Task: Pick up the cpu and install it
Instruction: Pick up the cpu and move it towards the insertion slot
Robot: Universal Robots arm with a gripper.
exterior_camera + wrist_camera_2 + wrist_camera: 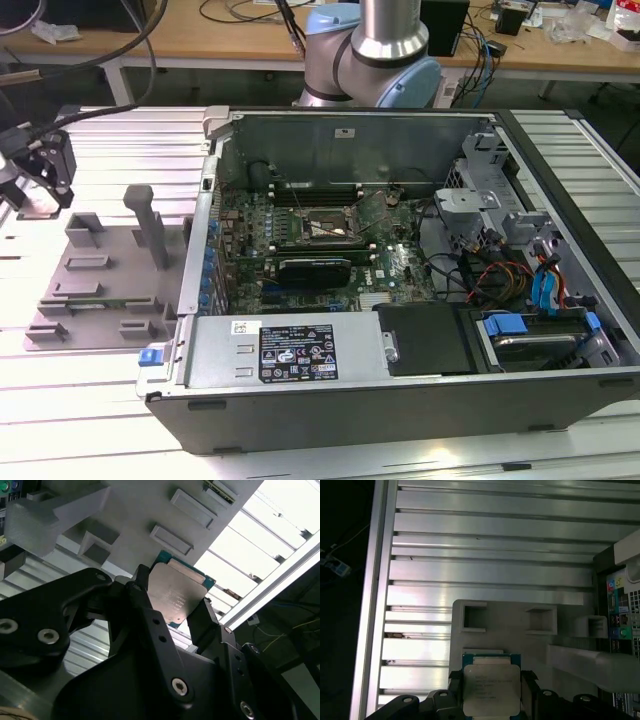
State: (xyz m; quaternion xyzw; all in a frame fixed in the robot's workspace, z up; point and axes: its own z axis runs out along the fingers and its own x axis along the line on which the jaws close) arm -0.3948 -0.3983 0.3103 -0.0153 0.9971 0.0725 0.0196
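Note:
The cpu (491, 685) is a flat square chip with a silver-grey metal top on a green-blue rim. In both wrist views it sits clamped between the black fingers (454, 681) of my gripper (491, 692), which is shut on two opposite edges. The second wrist view shows the cpu (176, 592) from below the gripper (172, 607), tilted against the grey fixture. In the exterior view the gripper (38, 168) hangs at the far left, just above the back left corner of the grey fixture plate (100, 285). The motherboard socket (322, 228) lies open inside the computer case.
The open computer case (400, 400) fills the middle and the exterior view's right, its raised side wall (205, 240) between fixture and motherboard. Grey posts (152, 225) stand up from the fixture. Cables and drive bays (540, 290) crowd the case's right. A slatted aluminium table (490, 545) lies underneath.

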